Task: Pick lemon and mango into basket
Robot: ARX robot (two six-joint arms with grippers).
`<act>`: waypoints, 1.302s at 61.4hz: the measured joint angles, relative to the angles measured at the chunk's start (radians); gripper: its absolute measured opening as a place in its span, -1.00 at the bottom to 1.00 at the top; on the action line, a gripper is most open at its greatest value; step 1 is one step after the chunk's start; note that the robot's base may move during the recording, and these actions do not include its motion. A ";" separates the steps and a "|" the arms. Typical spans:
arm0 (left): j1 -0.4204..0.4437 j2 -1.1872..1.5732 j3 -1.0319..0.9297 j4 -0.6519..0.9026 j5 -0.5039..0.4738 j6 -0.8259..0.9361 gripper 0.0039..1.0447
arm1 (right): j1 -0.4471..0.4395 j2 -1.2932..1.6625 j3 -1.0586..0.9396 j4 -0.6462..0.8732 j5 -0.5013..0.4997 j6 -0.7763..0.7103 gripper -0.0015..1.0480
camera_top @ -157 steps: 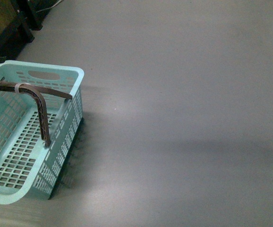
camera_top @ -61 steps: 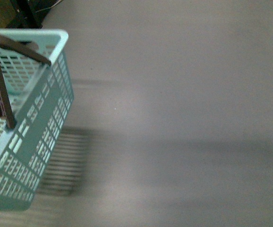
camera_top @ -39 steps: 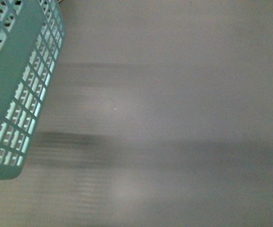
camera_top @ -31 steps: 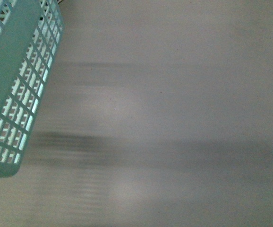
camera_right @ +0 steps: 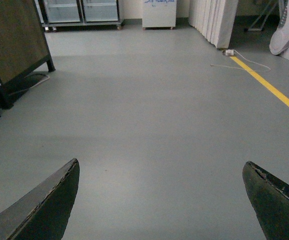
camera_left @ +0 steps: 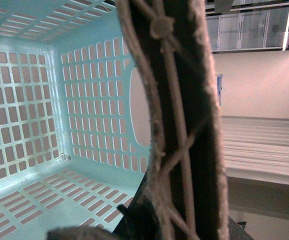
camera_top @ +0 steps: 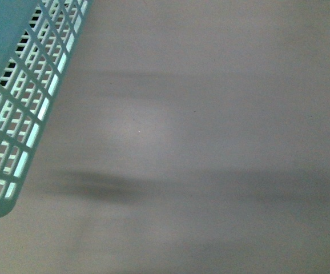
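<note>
Closest in, the right gripper (camera_right: 160,172) is hanging released, its two dark fingers (camera_right: 47,205) spreading wide with grey floor (camera_right: 149,115) showing between them. On the left wrist camera, the brown swing handle (camera_left: 184,125) of the large light turquoise slotted plastic basket (camera_left: 29,100) is filling the view, right up against the lens. A dark bit of the left gripper (camera_left: 137,225) is peeking out beside it, and I cannot tell whether those jaws are clenching the handle. Past the handle, the basket's slotted walls, base and an oval hand slot (camera_left: 140,107) are showing. In the front view the basket is hanging at the upper left, tilting, with a blurred shadow lying on the floor apart from it. Farther off, on the right wrist view, a yellow floor line (camera_right: 274,92) is running by, then a white cable (camera_right: 239,62), white panels (camera_right: 214,20) and glass-fronted cabinets (camera_right: 82,10).
</note>
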 joint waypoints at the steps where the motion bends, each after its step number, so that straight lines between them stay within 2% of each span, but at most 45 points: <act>1: 0.000 0.000 0.000 0.000 -0.001 0.002 -0.92 | 0.000 0.000 0.000 0.000 0.000 0.000 0.83; 80: 0.000 0.000 0.001 -0.001 0.002 0.008 -0.92 | 0.000 0.000 0.000 0.000 0.000 0.000 0.83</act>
